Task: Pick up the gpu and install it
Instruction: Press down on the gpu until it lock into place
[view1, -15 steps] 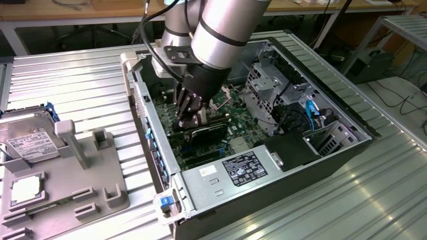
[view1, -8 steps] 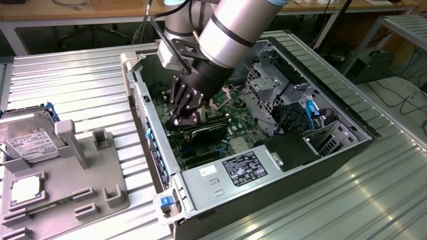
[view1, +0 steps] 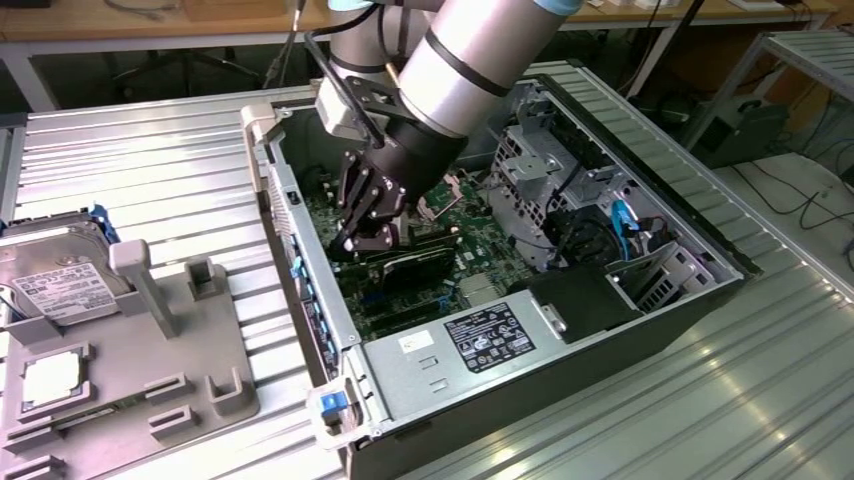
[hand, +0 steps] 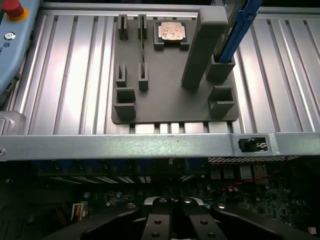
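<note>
You had the black two-fingered gripper (view1: 363, 238) reaching down inside the open dark-grey metal computer case (view1: 561, 360), with its tips low over the green motherboard (view1: 461, 235). In the wrist view the gripper (hand: 171, 207) had its jaws drawn together, the two black fingers (hand: 157, 220) meeting with no gap between them.

The gpu (view1: 407, 262), a thin flat green circuit card with dark parts on its face, sat directly beneath the fingertips, running along the motherboard from the case's slotted side wall toward the middle of the board. Its upper edge was right at the tips; whether the jaws pinched that edge or merely pressed on it, you could not tell from either view. The card's bracket end lay against the perforated silver wall of the case, on the exterior view's left.

Outside the case, on the ribbed aluminium table (view1: 160, 170), stood the grey plastic parts holder (view1: 147, 380). It carried a small square silver processor chip (hand: 172, 32) in one pocket, and a boxy silver hard drive with a white label (view1: 54, 275) leaned in its slot.
</note>
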